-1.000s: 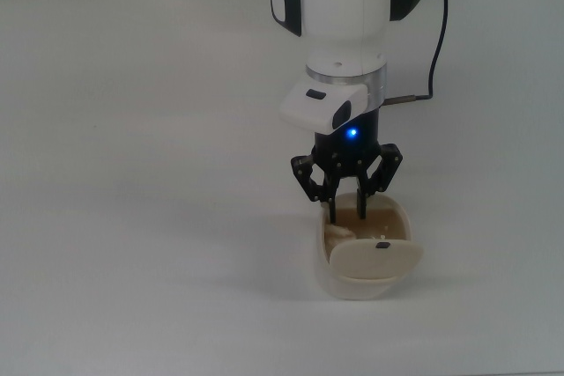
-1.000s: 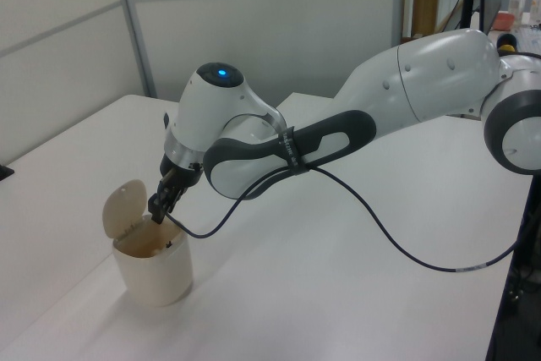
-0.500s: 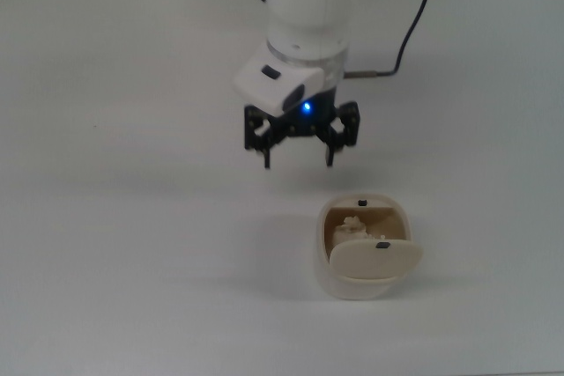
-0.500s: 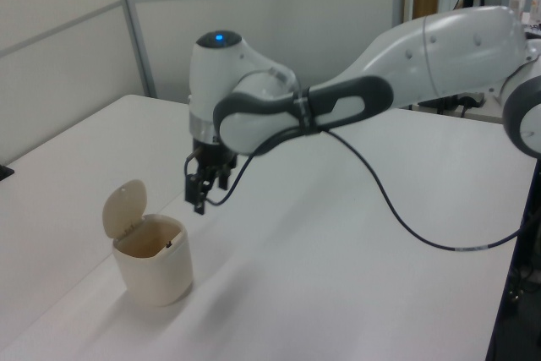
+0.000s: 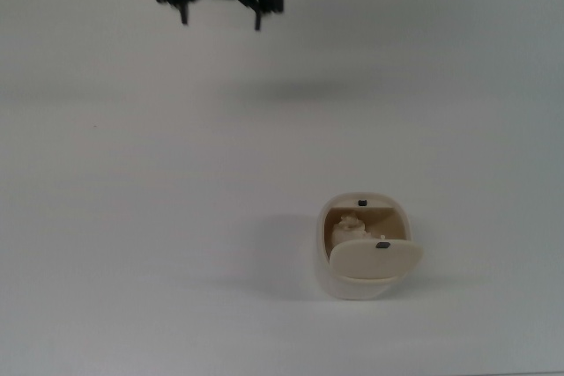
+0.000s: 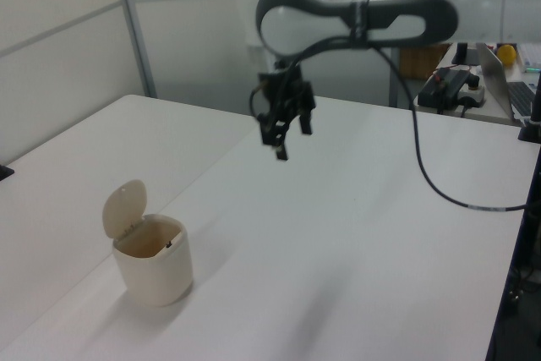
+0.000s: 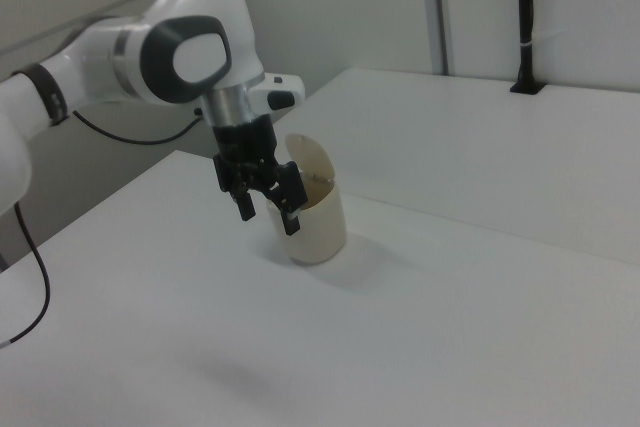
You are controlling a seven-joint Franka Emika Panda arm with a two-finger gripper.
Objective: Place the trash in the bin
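My gripper (image 5: 220,17) hangs in the air with its two fingers spread apart and nothing between them. In the top view it sits at the upper edge, well apart from the bin and to the top view's left of it. In the left view the gripper (image 6: 288,137) is high above the white table (image 6: 355,243), with the bin down toward the left view's lower left. In the right view my gripper (image 7: 266,207) overlaps the bin (image 7: 320,222) only because it is in front of it; the other two views show the two are well apart.

There is one bin (image 5: 363,285), a small cream-beige tub with a rounded-square body, standing upright on the table (image 5: 132,200). Its flap lid (image 5: 374,259) is tipped open, and I count two small black marks on it, one on the lid and one on the far rim. In the left view the lid (image 6: 123,207) stands up on the bin's (image 6: 155,272) left side.

There is one piece of trash (image 5: 350,226), a crumpled off-white tissue wad, lying inside the bin just under the open flap. A black cable (image 6: 427,177) loops down from my arm (image 6: 372,19).
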